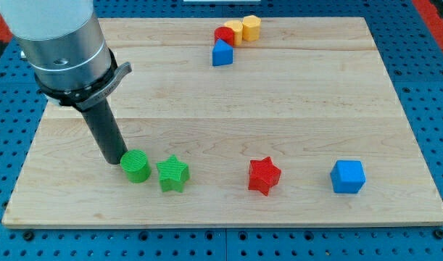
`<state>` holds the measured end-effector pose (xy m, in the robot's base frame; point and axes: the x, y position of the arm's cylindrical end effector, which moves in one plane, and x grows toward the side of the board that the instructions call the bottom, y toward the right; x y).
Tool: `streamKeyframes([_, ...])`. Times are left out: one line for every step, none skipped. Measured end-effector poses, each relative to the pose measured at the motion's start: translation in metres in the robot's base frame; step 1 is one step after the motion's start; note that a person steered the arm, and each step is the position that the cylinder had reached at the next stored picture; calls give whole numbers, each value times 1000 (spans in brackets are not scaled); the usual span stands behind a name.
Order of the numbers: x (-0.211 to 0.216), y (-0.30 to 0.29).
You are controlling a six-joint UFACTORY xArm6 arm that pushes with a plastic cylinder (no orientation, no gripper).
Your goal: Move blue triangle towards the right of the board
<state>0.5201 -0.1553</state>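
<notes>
The blue triangle (222, 54) sits near the view's top, a little right of centre, touching a red block (224, 35) above it. My tip (114, 160) rests on the board at the lower left, just left of a green cylinder (136, 166) and close to touching it. The tip is far from the blue triangle, down and to the left of it.
Two yellow blocks (233, 30) (251, 27) sit in a row right of the red block. A green star (172, 174), a red star (264, 175) and a blue cube (348, 176) lie along the wooden board's (315, 101) lower part.
</notes>
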Motion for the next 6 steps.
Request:
streamKeyframes([12,0])
streamKeyframes([-16,-4])
streamKeyframes([-65,-4])
streamKeyframes([-105,-4])
streamKeyframes([-140,-20])
streamKeyframes([-196,-27])
